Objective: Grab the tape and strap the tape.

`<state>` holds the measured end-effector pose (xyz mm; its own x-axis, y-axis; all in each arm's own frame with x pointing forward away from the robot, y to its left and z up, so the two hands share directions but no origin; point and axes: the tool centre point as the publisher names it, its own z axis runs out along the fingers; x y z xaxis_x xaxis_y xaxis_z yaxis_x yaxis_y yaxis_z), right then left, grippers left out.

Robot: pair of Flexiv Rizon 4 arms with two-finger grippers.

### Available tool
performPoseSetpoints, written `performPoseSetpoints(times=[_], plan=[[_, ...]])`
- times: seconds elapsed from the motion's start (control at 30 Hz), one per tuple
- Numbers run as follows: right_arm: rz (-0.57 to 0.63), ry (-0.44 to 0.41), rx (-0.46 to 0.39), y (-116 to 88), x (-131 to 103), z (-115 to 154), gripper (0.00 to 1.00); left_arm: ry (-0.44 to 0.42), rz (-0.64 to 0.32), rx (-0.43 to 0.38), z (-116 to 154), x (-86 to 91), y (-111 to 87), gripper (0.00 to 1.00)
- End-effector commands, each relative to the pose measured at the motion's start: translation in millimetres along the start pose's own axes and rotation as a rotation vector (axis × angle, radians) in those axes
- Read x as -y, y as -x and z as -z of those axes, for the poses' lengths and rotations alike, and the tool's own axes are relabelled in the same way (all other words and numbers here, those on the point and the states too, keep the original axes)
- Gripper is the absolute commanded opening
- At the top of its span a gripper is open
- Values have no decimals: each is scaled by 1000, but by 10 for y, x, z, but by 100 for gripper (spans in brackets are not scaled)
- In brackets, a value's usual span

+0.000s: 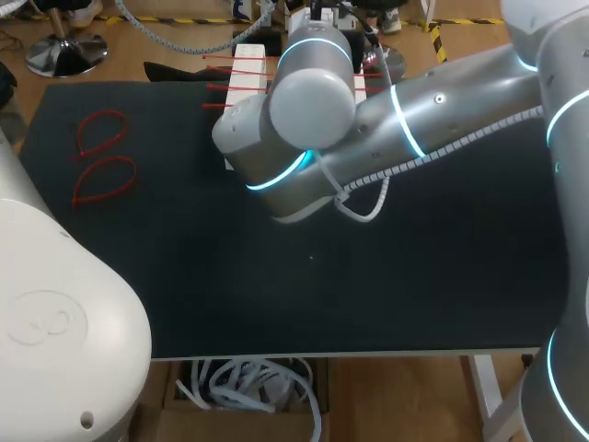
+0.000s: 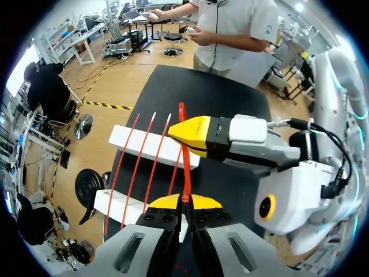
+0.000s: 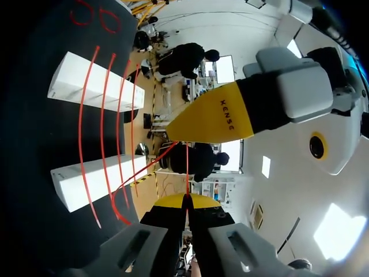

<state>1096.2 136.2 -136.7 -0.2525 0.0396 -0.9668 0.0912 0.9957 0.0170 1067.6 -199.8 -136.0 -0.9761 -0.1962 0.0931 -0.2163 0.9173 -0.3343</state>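
The tape is a thin red tie [image 2: 186, 167]. My left gripper [image 2: 183, 201] is shut on its lower part, and the strip rises past the yellow tip of my right gripper [image 2: 193, 131], which comes in crosswise just ahead. In the right wrist view my right gripper [image 3: 187, 199] is shut on the same red tie [image 3: 187, 167], which runs up to the left gripper [image 3: 210, 118] and curls away beside the fingers. In the head view my right arm [image 1: 442, 110] hides both grippers.
Two white blocks [image 2: 144, 144] [image 2: 112, 205] lie on the black mat [image 1: 276, 295], with four more red ties [image 2: 135, 156] laid across them. Two looped red ties [image 1: 101, 133] [image 1: 106, 180] lie at the mat's far left. My left arm [image 1: 55, 313] fills the near left corner.
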Motion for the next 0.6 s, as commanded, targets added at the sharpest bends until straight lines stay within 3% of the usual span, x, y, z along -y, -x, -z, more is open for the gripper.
performPoseSetpoints(times=[0.03, 0.6], plan=[[-2, -12, -11, -1, -33, -21, 0, 4, 1, 0, 10, 3, -4, 0], [0, -10, -16, -28, -82, 33, 0, 4, 1, 0, 10, 3, -4, 0]])
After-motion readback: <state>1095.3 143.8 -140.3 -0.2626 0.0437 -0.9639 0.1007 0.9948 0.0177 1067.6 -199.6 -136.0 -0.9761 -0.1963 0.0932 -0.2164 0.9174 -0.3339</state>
